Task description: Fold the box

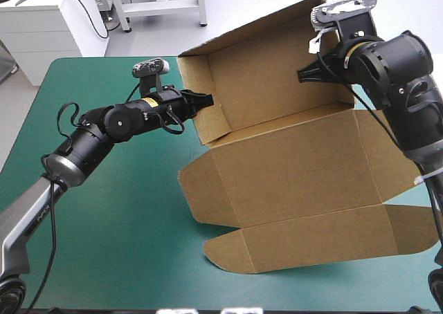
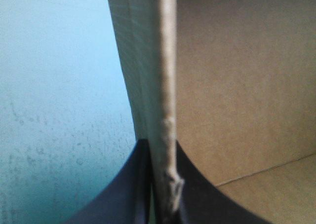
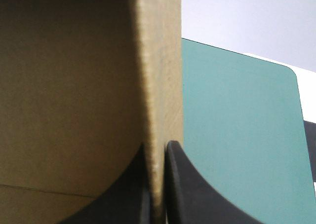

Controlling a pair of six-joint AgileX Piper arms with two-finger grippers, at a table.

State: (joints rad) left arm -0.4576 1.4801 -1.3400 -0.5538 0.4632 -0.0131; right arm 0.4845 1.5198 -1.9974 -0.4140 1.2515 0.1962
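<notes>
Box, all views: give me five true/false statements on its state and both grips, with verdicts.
1. The left gripper is shut on a side wall of the box. True.
2. The right gripper hangs open, touching nothing. False: it is shut on the opposite side wall's edge, with board between its fingers in the right wrist view.
3. The box lies fully flat. False: its far panel and both side walls stand raised off the teal-green cover.
4. The near flap is not yet folded up into a wall. True.
5. A white T-shirt lies beside the box. False: none is in view.
</notes>
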